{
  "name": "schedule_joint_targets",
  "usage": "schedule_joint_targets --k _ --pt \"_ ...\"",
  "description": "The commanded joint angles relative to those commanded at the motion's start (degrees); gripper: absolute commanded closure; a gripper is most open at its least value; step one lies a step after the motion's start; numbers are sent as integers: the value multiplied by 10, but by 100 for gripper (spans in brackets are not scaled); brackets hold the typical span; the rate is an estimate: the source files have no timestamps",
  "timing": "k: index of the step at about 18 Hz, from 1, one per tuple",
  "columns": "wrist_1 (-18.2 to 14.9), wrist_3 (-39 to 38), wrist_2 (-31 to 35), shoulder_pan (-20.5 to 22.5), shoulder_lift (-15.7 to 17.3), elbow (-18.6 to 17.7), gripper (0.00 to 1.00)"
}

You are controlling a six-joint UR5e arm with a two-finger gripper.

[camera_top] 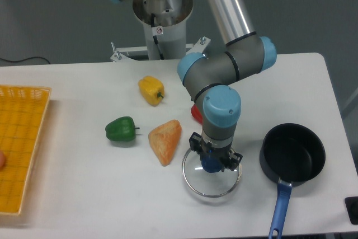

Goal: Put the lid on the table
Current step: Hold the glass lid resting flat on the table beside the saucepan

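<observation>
White surface (84,205) at the front, grey wall behind; lid held low beside the saucepan.

Nearest, the black saucepan (292,154) points its blue handle at the front edge. Left of the saucepan, the glass lid (211,173) hangs level directly under the jaws (211,162), which pinch its blue knob; whether the rim touches the surface is hard to tell. Release looks near. Farther left lie an orange wedge (164,140), a green pepper (121,129) and the yellow mesh tray (22,144), cut off. Beyond, a red pepper (196,113) is mostly hidden by the arm, and a yellow pepper (151,89) is farthest.

The arm (224,76) points straight down, fingers (193,143) closed low.
</observation>
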Motion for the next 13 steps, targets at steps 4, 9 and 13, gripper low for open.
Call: schedule_joint_targets --k 4,9,13 --pt "9 1 1 -4 0 -5 41" --pt "12 1 2 -4 -1 -6 41" --pt "18 3 3 -4 -4 -5 41"
